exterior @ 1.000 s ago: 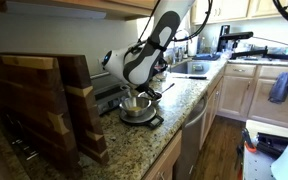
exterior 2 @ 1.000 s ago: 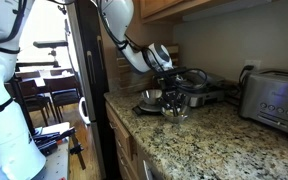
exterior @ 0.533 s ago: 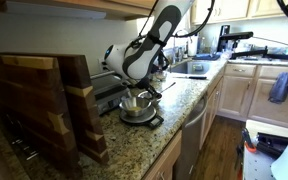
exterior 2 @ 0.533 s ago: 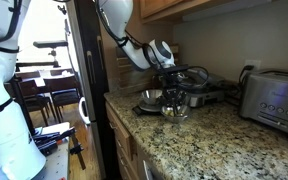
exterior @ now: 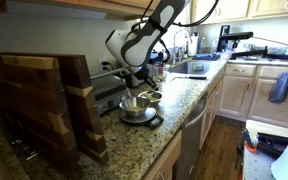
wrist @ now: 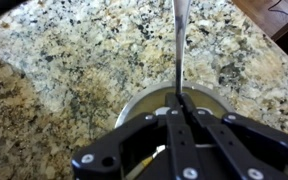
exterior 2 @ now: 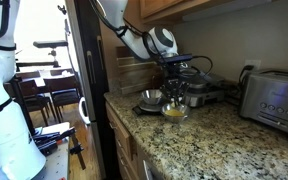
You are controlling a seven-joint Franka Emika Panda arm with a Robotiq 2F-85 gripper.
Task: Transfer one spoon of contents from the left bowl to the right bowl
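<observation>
Two shiny steel bowls stand side by side on the granite counter. In an exterior view the left bowl is the wider one, and the right bowl shows a yellowish patch of contents inside. My gripper hangs just above the right bowl; it also shows in an exterior view over the bowls. In the wrist view my gripper is shut on the thin spoon, whose handle points away over the counter. A steel bowl's rim lies right beneath the fingers. The spoon's scoop is hidden.
Wooden cutting boards stand at the near end of the counter. A dark griddle sits behind the bowls. A toaster stands further along. The counter edge drops off beside the bowls. A sink lies beyond.
My gripper has risen from low in the bowl to a little above it, with the spoon still held. The bowls have not moved.
</observation>
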